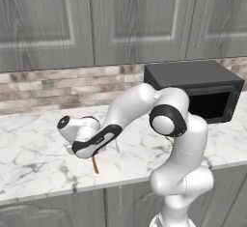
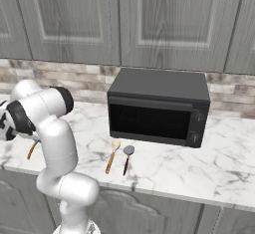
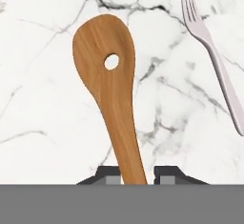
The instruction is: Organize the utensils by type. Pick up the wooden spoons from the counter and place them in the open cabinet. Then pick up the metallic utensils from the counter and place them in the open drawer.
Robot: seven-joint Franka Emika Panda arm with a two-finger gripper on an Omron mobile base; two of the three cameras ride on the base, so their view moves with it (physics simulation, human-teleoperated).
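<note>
One wooden spoon (image 3: 110, 82) is straddled at its handle on the counter (image 3: 43, 99) by the narrowly parted gripper (image 3: 138, 174), contact unclear, so the pickup is judged underway, with squeezing and lifting needed next.

Base views flank counter (image 1: 38, 144); hand view close, downward.

The orange-brown wooden spoon with a holed oval head (image 3: 108, 75) lies flat on the white grey-veined marble counter (image 3: 43, 99), just beside a slim pale pinkish-white fork (image 3: 214, 56). In front of the black oven, a paler-headed wooden spoon (image 2: 112, 156) and a round-bowled grey metal spoon (image 2: 127, 158) lie side by side.
</note>
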